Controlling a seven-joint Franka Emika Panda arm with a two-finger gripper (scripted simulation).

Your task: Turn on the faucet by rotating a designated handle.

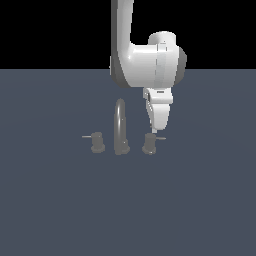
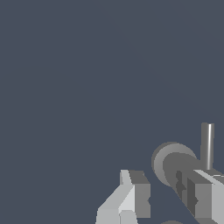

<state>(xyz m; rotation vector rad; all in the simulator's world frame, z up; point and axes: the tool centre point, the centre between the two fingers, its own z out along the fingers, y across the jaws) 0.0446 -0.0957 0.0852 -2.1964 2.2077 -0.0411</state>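
In the exterior view, the faucet (image 1: 120, 127) stands near the middle of the dark counter (image 1: 50, 210): a tall arched spout with a stubby knob on each side. The designated handle (image 1: 149, 143) is the knob toward the exterior view's right, its thin lever rod (image 1: 160, 138) sticking out to that side. The twin knob (image 1: 97, 142) sits on the spout's other side, its rod pointing the opposite way. The arm hangs down from above, and the end effector (image 1: 157, 129) has its tip just above and slightly behind the handle, close to the rod. From here it cannot be told whether anything touches.

In the wrist view, the two fingers (image 2: 134, 192) stand apart, with open space between them. The handle (image 2: 173, 162) shows as a round grey cap beside the far finger, which partly overlaps it, and the lever rod (image 2: 207, 144) runs away from the cap. Nothing is clamped.

The step in hand looks like the final approach to the lever, before any turning. The next move probably calls for setting a finger against the side of the rod, or bringing the rod between the fingers, and then sweeping it in an arc about the knob's upright axis. The rod is thin, so a small misalignment could let the finger slip past it.
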